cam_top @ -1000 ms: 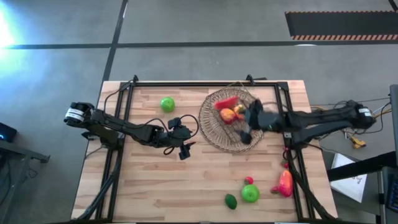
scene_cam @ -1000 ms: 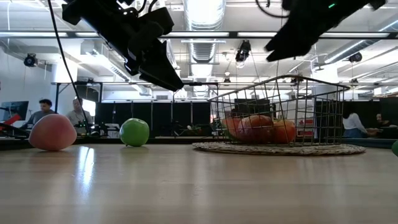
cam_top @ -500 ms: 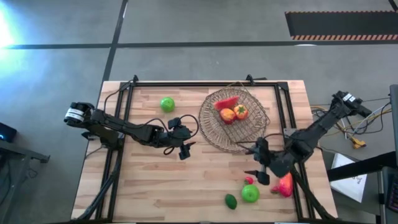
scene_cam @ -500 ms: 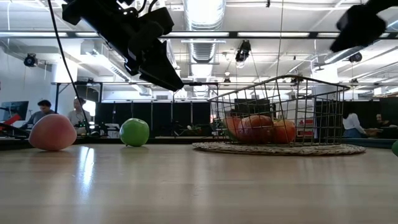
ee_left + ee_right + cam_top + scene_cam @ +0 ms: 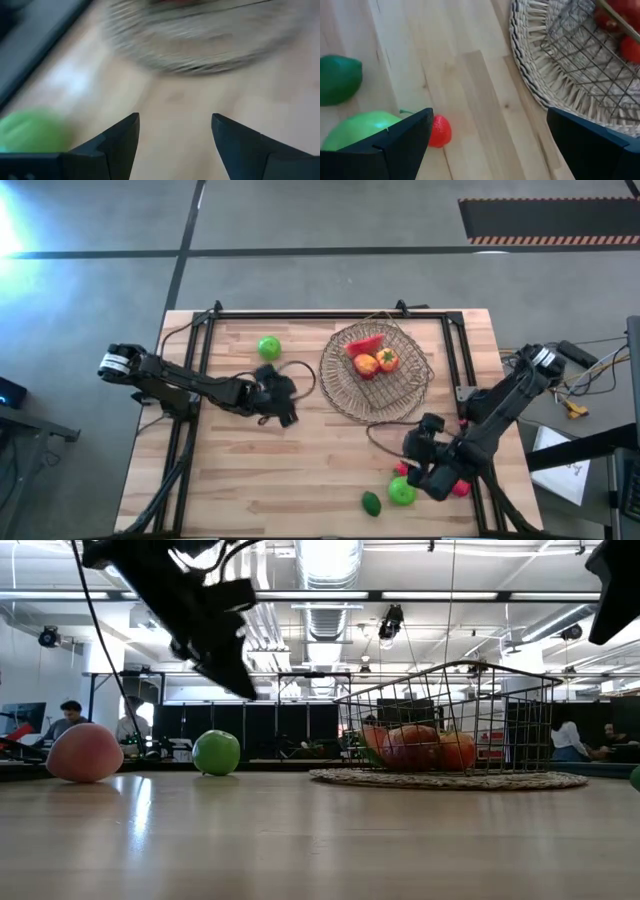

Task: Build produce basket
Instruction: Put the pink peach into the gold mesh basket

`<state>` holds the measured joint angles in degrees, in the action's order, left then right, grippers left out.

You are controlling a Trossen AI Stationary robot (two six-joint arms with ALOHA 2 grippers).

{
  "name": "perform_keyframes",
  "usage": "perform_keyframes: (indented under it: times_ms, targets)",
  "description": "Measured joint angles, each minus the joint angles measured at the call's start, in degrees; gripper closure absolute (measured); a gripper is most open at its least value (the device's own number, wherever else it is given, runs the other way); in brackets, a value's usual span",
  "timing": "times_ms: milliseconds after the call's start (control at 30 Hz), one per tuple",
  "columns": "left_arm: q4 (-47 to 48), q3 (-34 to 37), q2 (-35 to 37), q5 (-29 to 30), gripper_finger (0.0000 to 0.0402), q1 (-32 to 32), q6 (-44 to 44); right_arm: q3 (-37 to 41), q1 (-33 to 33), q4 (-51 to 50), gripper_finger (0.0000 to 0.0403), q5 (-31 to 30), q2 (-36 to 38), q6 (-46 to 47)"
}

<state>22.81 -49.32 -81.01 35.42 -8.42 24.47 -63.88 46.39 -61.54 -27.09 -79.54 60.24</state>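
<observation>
Plank-topped wooden table, pale, with visible grain. The basket, a grid of thin brownish wire, sits on a flat round woven straw mat at the table's far centre-right. Inside it: a red slice, an orange-yellow round piece and a pepper, close together. One smooth green apple lies apart, left of the basket. At the near right edge, a second apple, a small red piece touching or just beside it, an oval dark-green fruit with its long axis running diagonally across the planks, and a pink-red piece mostly hidden under the arm. Right gripper is above this cluster, fingers spread wide, holding nothing; the small red piece shows just by one finger. Left gripper is above bare wood between the far apple and the basket, fingers partly parted, empty, touching nothing.
</observation>
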Motion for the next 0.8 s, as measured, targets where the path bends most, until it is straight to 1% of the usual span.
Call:
perform_keyframes:
  times_ms: [33,100,133,233,300,467,567,667,800]
  targets:
    - [3.5,0.0,0.8,2.0,0.0171,1.0,3.0,-0.8,0.0,-0.2,0.0022,0.0,-1.3,-1.0]
    - [10.2,0.2,2.6,3.5,0.0171,3.5,7.8,-2.4,0.0,-1.0,0.0022,-0.1,-4.0,-2.2]
    - [12.9,0.2,3.3,3.9,0.0171,4.8,9.1,-3.1,0.0,-1.5,0.0022,-0.1,-5.1,-2.3]
    - [18.0,0.4,4.4,3.3,0.0171,7.9,9.6,-4.6,0.0,-3.0,0.0022,-1.1,-8.1,-2.3]
    - [20.8,0.5,5.2,0.6,0.0171,9.4,9.7,-5.1,0.0,-3.1,0.0022,-1.5,-9.6,-2.4]
    - [28.1,0.5,7.4,-10.1,0.0171,9.5,10.0,-5.2,0.0,-3.3,0.0022,-1.5,-11.3,-2.6]
    - [35.1,0.5,8.7,-15.1,0.0171,8.7,13.9,-5.1,0.0,-3.6,0.0022,-2.5,-11.4,-2.5]
    - [41.7,1.3,10.2,-17.2,0.0171,7.5,19.0,-5.0,0.0,-3.8,0.0022,-4.5,-11.2,-1.7]
    - [43.6,3.9,13.2,-18.2,0.0171,5.9,21.6,-5.0,0.1,-3.8,0.0022,-5.5,-10.9,-2.0]
